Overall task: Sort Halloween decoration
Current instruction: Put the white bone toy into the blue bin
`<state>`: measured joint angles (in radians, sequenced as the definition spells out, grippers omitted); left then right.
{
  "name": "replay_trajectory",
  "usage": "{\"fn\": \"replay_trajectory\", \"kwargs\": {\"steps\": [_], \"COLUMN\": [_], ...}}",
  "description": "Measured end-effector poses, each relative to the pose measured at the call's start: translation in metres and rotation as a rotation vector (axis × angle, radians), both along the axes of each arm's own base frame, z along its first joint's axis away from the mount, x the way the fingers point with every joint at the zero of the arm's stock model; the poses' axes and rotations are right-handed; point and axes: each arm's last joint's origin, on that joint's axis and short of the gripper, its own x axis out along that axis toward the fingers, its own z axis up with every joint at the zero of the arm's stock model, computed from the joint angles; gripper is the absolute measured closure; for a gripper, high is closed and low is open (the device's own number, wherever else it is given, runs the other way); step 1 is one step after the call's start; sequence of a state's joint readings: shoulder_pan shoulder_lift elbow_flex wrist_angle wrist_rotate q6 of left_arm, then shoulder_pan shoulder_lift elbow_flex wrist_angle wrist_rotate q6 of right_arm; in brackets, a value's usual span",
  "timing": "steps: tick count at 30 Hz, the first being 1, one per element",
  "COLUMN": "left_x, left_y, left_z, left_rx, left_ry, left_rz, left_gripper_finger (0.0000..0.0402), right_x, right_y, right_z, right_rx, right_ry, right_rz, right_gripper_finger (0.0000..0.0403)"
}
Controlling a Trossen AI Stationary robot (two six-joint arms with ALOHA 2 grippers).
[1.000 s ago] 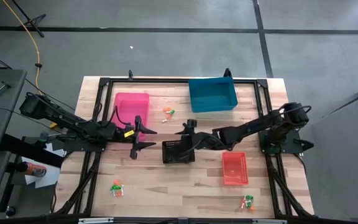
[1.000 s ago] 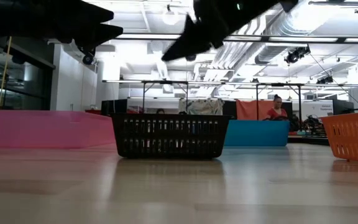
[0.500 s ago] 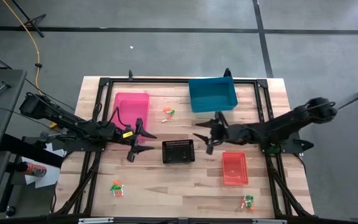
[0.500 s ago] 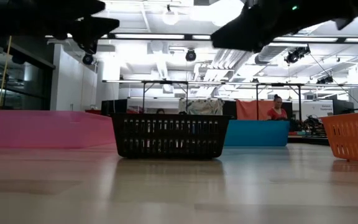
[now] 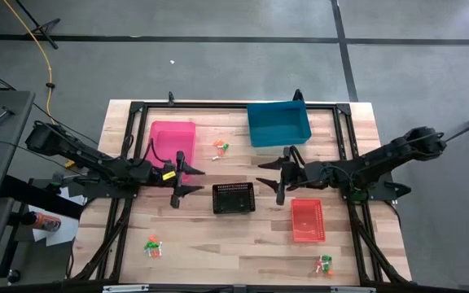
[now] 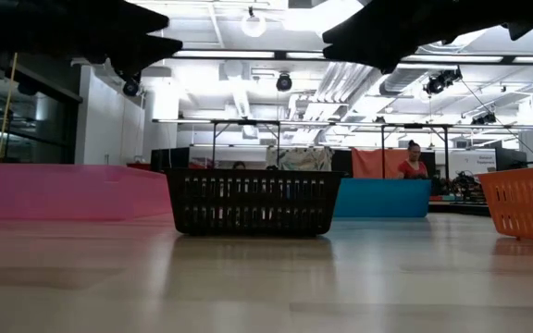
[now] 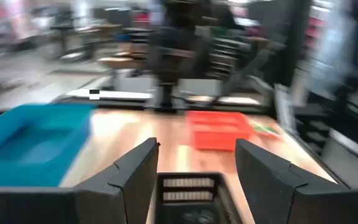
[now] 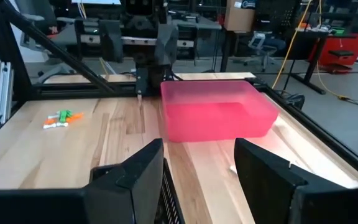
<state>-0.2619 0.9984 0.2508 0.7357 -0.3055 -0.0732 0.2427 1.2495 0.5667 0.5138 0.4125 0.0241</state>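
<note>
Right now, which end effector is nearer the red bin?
Right. The right end effector hovers just beside the red bin; the left end effector is beyond the black basket.

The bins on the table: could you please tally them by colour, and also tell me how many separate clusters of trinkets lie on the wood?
Pink bin: 1
Blue bin: 1
Black bin: 1
Red bin: 1
Bins in total: 4
Clusters of trinkets: 3, one between the pink and blue bins, one at the near left, one at the near right
</note>
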Motion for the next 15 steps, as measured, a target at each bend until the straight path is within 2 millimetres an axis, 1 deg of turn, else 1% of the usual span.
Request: {"fn": "replay_trajectory", "kwargs": {"steps": [2,3,5,7,10,13,15], "left_x": [0.006,0.010,0.020,0.036,0.062,0.081,0.089], "left_y": [0.003,0.005,0.010,0.019,0.042,0.069,0.088], "left_z": [0.006,0.008,0.010,0.020,0.035,0.035,0.028], "left_rx": [-0.047,-0.034,0.017,0.035,0.031,-0.012,-0.056], "left_ry": [0.023,0.064,0.191,0.280,0.417,0.602,0.689], "left_rz": [0.169,0.240,0.326,0.374,0.441,0.461,0.472], "left_gripper_finger": [0.0200,0.0201,0.0204,0.0208,0.0214,0.0218,0.0219], "right_x": [0.000,0.001,0.002,0.002,0.003,0.003,0.003], "right_y": [-0.001,-0.003,-0.006,-0.009,-0.012,-0.014,-0.014], "right_z": [0.001,0.002,0.003,0.004,0.004,0.003,0.002], "right_rx": [0.004,0.007,0.010,0.012,0.015,0.037,0.049], "right_ry": [-0.014,-0.022,-0.035,-0.046,-0.045,-0.041,-0.025], "right_rz": [-0.008,-0.013,-0.025,-0.039,-0.054,-0.062,-0.063], "right_gripper_finger": [0.0210,0.0210,0.0210,0.0210,0.0210,0.0210,0.0210]}}
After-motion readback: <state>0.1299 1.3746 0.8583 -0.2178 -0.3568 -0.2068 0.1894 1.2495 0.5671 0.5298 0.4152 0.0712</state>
